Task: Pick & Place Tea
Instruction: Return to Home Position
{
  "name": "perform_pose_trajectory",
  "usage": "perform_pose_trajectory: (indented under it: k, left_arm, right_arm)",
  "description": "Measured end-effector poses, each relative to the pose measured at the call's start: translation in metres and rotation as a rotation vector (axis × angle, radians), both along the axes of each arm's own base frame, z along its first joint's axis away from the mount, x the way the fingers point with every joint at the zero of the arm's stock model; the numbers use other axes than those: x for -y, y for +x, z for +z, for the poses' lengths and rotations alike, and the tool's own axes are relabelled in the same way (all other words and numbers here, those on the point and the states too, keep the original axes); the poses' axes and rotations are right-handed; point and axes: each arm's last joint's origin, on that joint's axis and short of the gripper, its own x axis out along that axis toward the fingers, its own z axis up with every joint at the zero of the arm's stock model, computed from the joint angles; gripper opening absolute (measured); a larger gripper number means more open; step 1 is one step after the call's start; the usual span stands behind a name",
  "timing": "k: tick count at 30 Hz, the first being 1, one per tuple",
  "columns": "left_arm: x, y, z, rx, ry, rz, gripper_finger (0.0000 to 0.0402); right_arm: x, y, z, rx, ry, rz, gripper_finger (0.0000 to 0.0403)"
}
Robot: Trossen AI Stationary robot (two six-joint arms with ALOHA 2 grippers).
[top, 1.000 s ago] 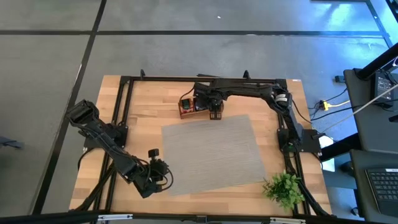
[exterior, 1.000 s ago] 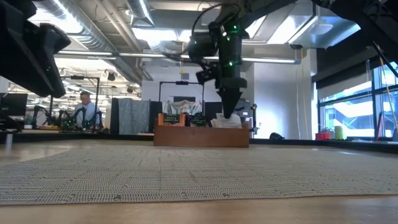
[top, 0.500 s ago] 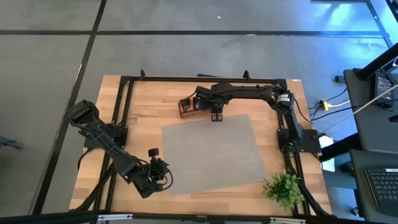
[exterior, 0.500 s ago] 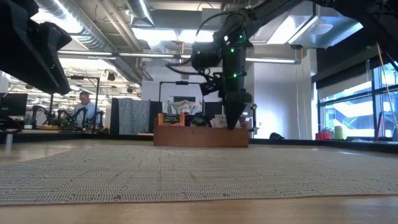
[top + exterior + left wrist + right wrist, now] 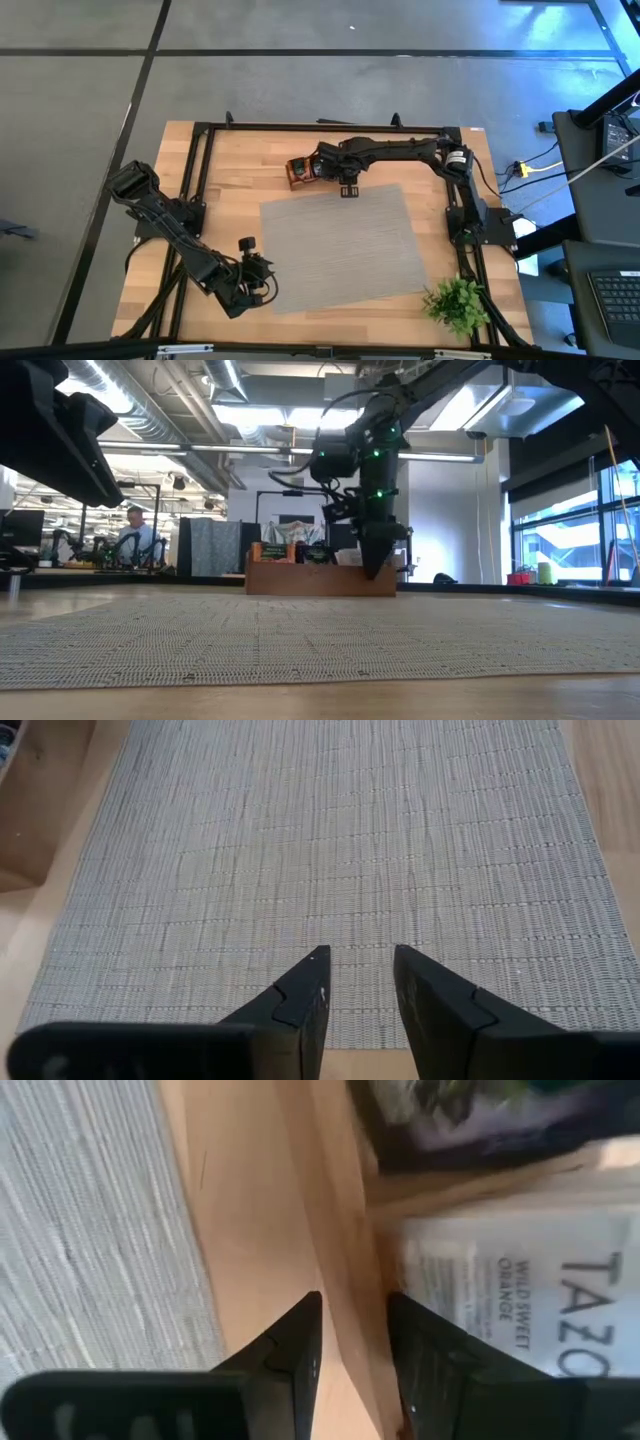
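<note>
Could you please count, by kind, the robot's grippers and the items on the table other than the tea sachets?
Grippers: 2, the left gripper and the right gripper
Grey woven mat: 1
Wooden tray: 1
Green plant: 1
Total: 5

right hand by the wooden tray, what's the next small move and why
Probably lower the right hand a little and close it on the wall of the long brown wooden tray. It is open and holds nothing, it hangs at the tray's outer wall, and a white sachet with dark print lies inside.
</note>
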Motion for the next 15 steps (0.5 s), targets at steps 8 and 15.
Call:
perform_pose_trajectory:
  k: [8, 15]
  left_arm:
    - [0.000, 0.000, 0.000, 0.000, 0.000, 0.000, 0.0109]
    - [0.000, 0.000, 0.000, 0.000, -0.001, 0.000, 0.0109]
  right_arm:
    - [-0.007, -0.007, -0.012, -0.015, 0.094, -0.075, 0.0117]
    - [-0.019, -0.003, -0.011, 0.005, 0.132, -0.126, 0.0117]
